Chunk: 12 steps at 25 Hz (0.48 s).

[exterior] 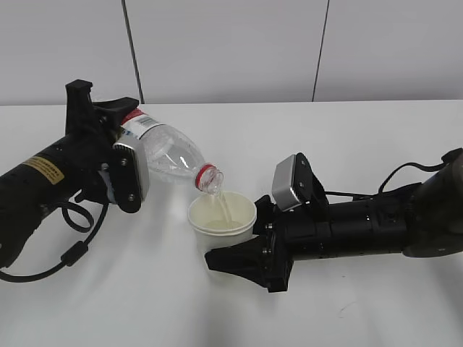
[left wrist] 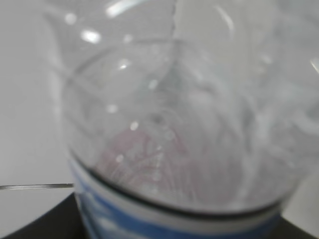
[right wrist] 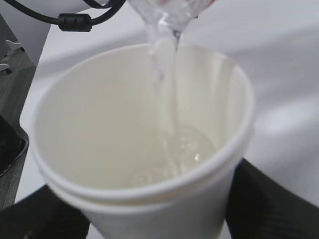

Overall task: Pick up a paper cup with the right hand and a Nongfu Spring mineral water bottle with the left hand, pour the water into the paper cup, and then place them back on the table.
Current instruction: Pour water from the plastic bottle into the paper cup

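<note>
My left gripper [exterior: 119, 134] is shut on the Nongfu Spring mineral water bottle [exterior: 168, 155] and holds it tilted, its open red-ringed mouth down over the paper cup [exterior: 221, 219]. A stream of water runs from the mouth into the cup. In the left wrist view the clear bottle [left wrist: 174, 114] fills the frame, blurred, with a blue-and-white label band at the bottom. My right gripper [exterior: 235, 242] is shut on the paper cup and holds it upright. In the right wrist view the cup [right wrist: 144, 164] stands between black fingers [right wrist: 264, 204], with water pooling at its bottom.
The white table [exterior: 347, 144] stretches around both arms. A looping black cable [exterior: 72, 249] hangs under the left arm and shows at the top of the right wrist view [right wrist: 75, 21]. A grey wall stands behind the table.
</note>
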{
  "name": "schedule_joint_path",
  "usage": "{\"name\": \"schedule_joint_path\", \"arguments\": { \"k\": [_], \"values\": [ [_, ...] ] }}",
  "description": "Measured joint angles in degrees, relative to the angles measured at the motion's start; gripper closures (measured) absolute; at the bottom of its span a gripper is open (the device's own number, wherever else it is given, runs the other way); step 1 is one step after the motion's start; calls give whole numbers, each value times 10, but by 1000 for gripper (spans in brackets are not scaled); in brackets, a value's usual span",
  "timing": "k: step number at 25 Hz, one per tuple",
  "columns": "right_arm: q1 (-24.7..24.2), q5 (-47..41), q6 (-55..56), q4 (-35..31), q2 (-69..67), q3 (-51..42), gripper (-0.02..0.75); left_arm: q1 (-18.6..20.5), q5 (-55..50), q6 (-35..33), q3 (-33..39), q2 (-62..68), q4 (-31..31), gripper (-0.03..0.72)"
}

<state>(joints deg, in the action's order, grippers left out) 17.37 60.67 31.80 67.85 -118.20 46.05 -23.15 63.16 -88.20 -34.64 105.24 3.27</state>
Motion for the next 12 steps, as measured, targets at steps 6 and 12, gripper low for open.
{"name": "schedule_joint_path", "arguments": {
  "k": [6,12],
  "values": [
    [0,0,0,0,0,0,210,0,0,0,0,0,0,333],
    [0,0,0,0,0,0,211,0,0,-3,0,0,0,333]
  ]
}}
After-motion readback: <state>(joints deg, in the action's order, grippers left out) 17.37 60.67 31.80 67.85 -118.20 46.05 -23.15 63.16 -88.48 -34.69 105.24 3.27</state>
